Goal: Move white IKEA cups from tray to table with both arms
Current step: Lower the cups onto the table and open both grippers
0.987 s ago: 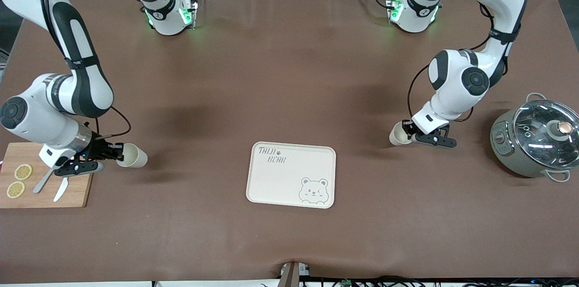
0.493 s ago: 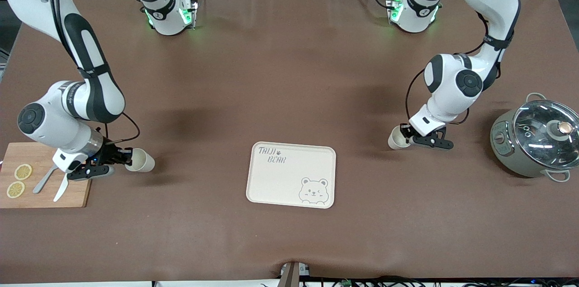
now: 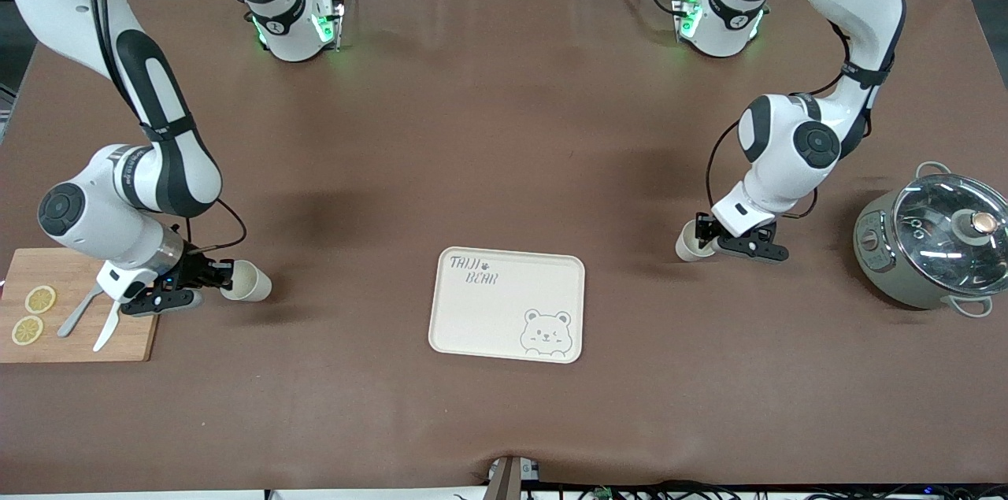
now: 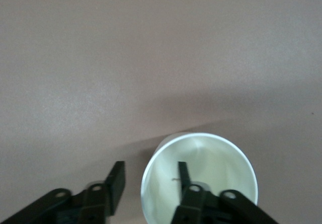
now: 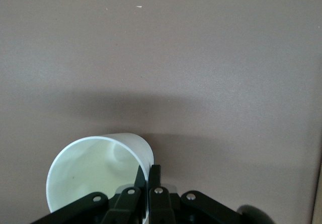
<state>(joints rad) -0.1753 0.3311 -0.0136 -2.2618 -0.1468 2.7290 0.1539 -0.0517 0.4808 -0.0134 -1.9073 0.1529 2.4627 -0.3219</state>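
Note:
One white cup (image 3: 247, 283) is tilted in my right gripper (image 3: 224, 276), over the table between the cutting board and the tray. In the right wrist view the fingers (image 5: 154, 176) are shut on the wall of this cup (image 5: 90, 173). The other white cup (image 3: 687, 242) is low at the table toward the left arm's end. My left gripper (image 3: 703, 236) is at its rim. In the left wrist view the left gripper (image 4: 151, 167) is open: one finger is inside the cup (image 4: 211, 173) and the other is outside, clear of the wall.
A cream bear-printed tray (image 3: 488, 311) lies mid-table, nearer the front camera than both cups. A wooden cutting board (image 3: 87, 338) with lemon slices and a knife lies by the right gripper. A grey pot with a glass lid (image 3: 933, 240) stands by the left arm.
My right gripper has carried its cup a little toward the tray. My left arm has shifted slightly, and its cup has stayed at about the same spot.

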